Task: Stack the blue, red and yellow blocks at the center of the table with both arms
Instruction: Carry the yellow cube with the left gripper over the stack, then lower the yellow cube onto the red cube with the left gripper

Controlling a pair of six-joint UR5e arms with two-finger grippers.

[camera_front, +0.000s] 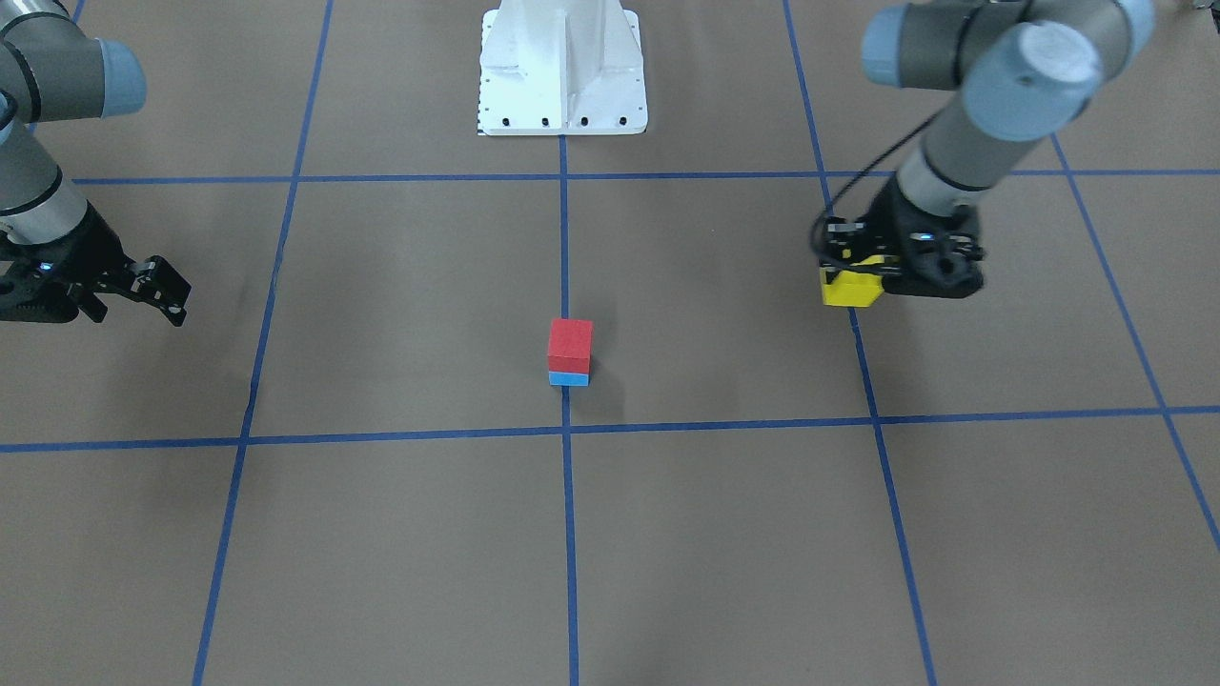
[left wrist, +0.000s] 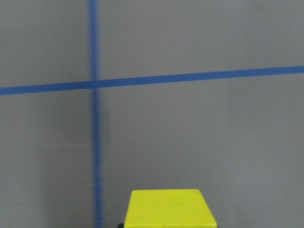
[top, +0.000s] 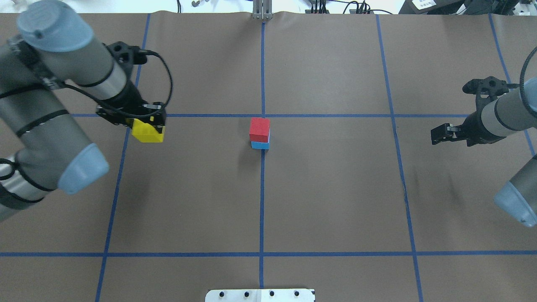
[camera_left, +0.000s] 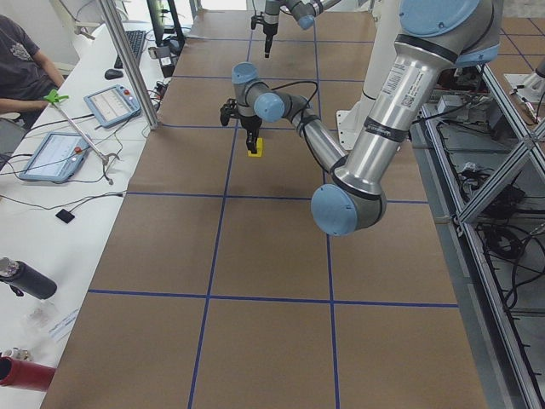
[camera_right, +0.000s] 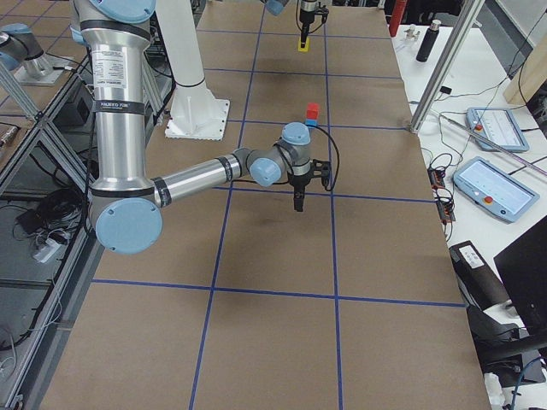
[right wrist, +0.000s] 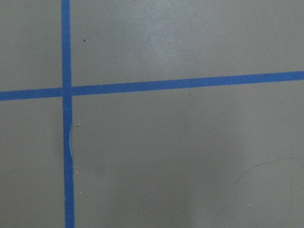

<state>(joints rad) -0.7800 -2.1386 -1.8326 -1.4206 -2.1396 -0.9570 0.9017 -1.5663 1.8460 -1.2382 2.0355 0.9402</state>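
A red block (camera_front: 570, 345) sits on a blue block (camera_front: 569, 378) at the table's centre, on the middle blue tape line; the overhead view shows both the red block (top: 259, 129) and the blue block (top: 260, 145). My left gripper (camera_front: 858, 278) is shut on a yellow block (camera_front: 851, 289), raised over the table and well off to the stack's side. The overhead view (top: 147, 131) and the left wrist view (left wrist: 166, 209) show the yellow block too. My right gripper (camera_front: 170, 293) is open and empty, far from the stack on the other side.
The white robot base (camera_front: 562, 67) stands behind the stack. Blue tape lines (top: 262, 209) divide the brown table into squares. A side desk with tablets (camera_left: 55, 153) and a person run along the table's far edge.
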